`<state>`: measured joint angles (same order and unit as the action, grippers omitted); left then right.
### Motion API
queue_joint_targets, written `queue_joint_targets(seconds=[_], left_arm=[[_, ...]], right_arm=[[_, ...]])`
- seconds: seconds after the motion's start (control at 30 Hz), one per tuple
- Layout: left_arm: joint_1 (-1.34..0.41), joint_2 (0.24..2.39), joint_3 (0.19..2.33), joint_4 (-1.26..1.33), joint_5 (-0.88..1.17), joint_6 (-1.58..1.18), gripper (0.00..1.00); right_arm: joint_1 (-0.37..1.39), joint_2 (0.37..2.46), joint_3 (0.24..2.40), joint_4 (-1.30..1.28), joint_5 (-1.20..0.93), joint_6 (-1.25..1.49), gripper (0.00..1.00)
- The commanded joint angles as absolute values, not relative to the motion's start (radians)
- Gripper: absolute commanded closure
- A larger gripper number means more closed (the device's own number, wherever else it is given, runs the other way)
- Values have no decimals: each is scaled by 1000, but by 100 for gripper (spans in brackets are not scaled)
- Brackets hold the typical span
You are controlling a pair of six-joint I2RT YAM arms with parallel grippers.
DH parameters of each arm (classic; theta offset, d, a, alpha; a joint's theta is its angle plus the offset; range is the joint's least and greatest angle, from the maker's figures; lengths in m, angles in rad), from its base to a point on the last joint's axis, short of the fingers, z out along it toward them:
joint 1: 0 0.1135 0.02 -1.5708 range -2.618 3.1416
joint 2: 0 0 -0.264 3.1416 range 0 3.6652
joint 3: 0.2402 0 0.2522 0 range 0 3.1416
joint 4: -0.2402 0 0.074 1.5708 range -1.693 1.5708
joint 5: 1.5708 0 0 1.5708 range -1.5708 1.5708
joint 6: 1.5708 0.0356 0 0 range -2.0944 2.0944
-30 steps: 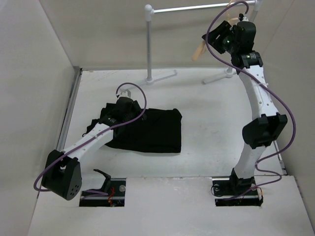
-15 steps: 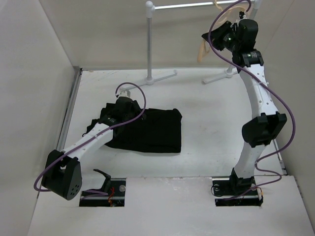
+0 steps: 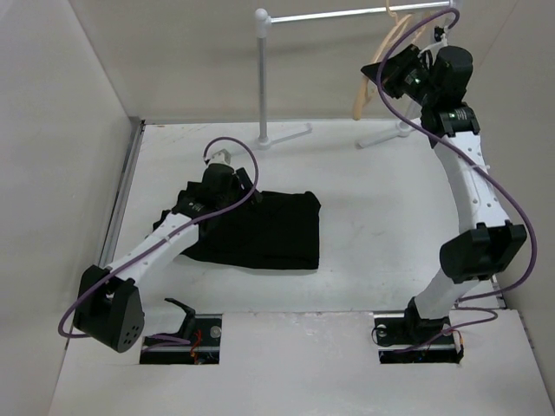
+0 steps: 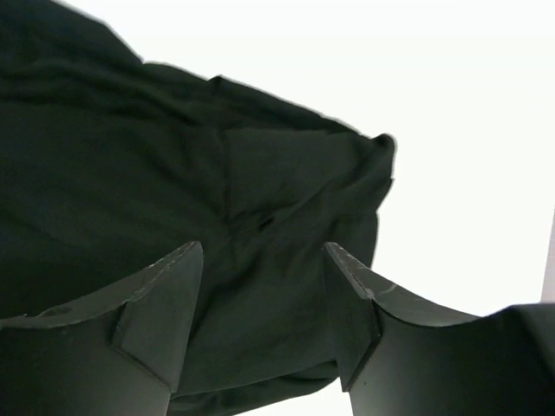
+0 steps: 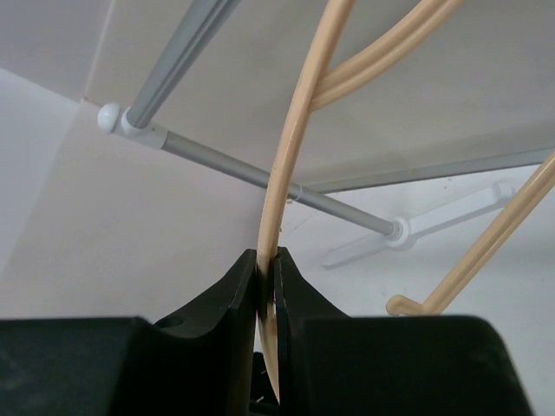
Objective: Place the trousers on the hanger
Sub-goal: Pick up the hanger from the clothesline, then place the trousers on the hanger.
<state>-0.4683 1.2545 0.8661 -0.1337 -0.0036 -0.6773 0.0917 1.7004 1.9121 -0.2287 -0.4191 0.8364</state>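
Note:
The black trousers (image 3: 277,230) lie folded on the table left of centre, and they fill most of the left wrist view (image 4: 173,173). My left gripper (image 3: 224,180) (image 4: 262,251) hovers over their back edge. Its jaws are open, with cloth showing below the gap. The tan wooden hanger (image 3: 358,94) hangs slanted at the back right, its top up by the white rail. My right gripper (image 3: 383,71) (image 5: 267,257) is shut on one thin curved arm of the hanger (image 5: 290,156).
A white rail stand has a post (image 3: 262,78) and a top bar (image 3: 347,13) along the back wall, with feet on the table. Its grey rod (image 5: 251,173) runs just behind the hanger. Walls close in on the left and right.
My right gripper has shut on the hanger and lifted it slightly. My left gripper's jaws have widened over the trousers, and its wrist has shifted slightly.

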Motion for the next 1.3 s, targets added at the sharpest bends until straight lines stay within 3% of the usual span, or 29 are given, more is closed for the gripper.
queue_joint_targets(seconds=[0.0,0.43,0.9,1.27], left_arm=[[-478,1223,949,-147,-17,-667,44],[-547,1318,1314,-235,-31,-649,43],[-801,1745,1916,-477,-40,-586,40],[-930,1879,1948,-491,-121,-595,44]], right_arm=[[97,1620,1823,-60,-466,821,85],[119,1387,1476,-37,-552,741,86],[275,1025,927,-126,-453,684,86],[352,902,778,-161,-422,693,85]])
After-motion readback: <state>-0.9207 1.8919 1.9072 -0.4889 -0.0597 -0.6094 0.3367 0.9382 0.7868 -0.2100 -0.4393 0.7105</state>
